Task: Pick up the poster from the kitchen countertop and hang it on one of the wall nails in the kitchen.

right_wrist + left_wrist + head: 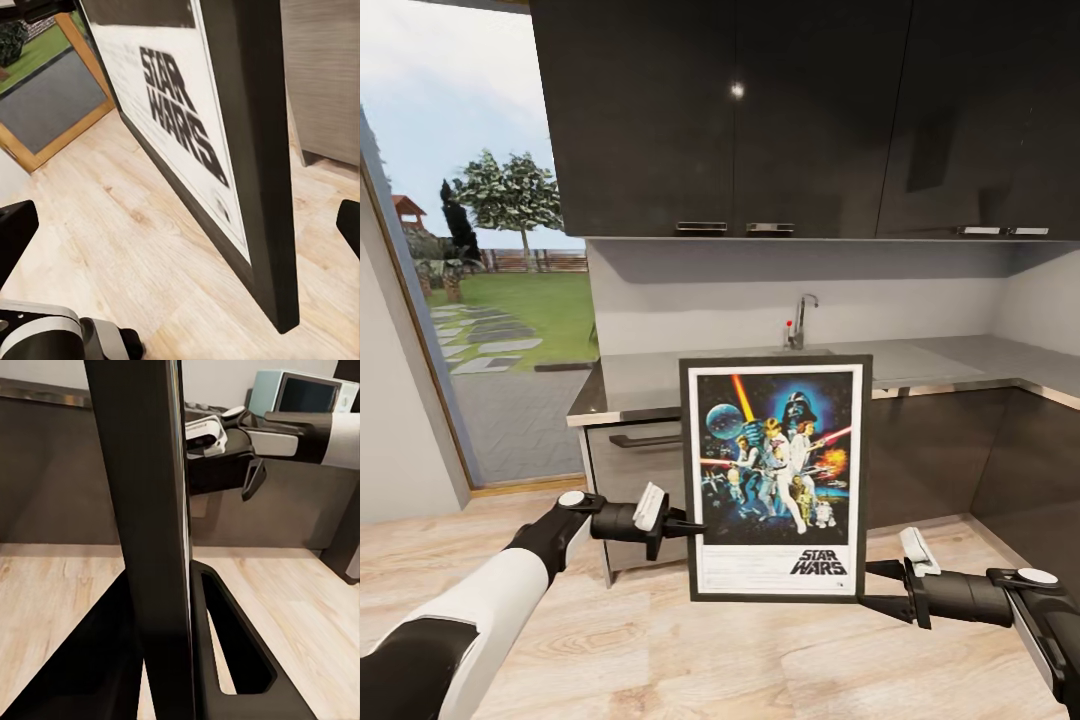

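Observation:
The Star Wars poster (775, 470) hangs upright in front of me, above the wooden floor, its face turned toward my head. My left gripper (688, 524) is shut on its left edge about two thirds of the way down; the black frame (150, 510) runs between the two fingers. My right gripper (872, 587) stands open by the poster's lower right corner (277, 315), with its fingers wide apart on either side of the edge and not touching it. Behind the poster the grey kitchen countertop (940, 360) carries a chrome tap (800, 320). The wall nails are out of view.
Dark upper cabinets (810, 110) hang over the counter, with dark lower cabinets (930, 450) and a grey drawer front (635, 470) beneath it. A glass opening to the garden (490, 280) lies at the left. Light wooden floor (660, 650) spreads below my arms.

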### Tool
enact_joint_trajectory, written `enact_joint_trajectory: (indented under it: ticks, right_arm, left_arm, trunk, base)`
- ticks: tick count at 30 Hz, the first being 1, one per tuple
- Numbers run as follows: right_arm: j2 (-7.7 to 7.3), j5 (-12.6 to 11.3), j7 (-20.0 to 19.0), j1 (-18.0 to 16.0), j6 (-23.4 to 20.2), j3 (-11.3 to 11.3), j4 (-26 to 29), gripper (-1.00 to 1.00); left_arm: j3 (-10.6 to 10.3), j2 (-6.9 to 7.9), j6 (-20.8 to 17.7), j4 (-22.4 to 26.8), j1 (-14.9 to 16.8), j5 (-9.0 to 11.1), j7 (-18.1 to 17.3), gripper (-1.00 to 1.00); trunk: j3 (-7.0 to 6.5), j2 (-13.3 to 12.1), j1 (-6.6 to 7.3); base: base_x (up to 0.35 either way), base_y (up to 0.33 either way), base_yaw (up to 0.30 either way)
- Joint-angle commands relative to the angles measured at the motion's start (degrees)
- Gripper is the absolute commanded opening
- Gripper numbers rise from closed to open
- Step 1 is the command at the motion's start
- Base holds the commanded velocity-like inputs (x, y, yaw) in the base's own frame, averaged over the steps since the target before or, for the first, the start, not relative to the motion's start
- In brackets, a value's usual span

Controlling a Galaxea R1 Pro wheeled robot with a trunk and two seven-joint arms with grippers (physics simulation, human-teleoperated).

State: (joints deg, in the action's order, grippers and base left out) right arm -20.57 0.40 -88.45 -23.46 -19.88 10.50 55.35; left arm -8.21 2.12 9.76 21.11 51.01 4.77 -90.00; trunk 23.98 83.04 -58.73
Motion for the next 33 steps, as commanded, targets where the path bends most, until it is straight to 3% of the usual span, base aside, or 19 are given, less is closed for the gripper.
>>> enact_joint_trajectory:
  ticks: [1,33]
  right_arm:
    - [0.01,0.06,-0.23,-0.04,-0.60,0.05,0.02,1.00]
    - [0.09,0.04,-0.23,-0.05,-0.52,0.05,0.02,1.00]
  left_arm:
    - [-0.41,0.03,0.79,-0.01,0.05,0.50,0.00,-1.00]
    - [-0.49,-0.10,0.76,-0.01,0.05,0.50,0.00,-1.00]
  trunk:
    - [0.07,0.04,0.00]
    - [0.07,0.04,0.00]
  base:
    - [0.000,0.000,0.000]
    - [0.000,0.000,0.000]
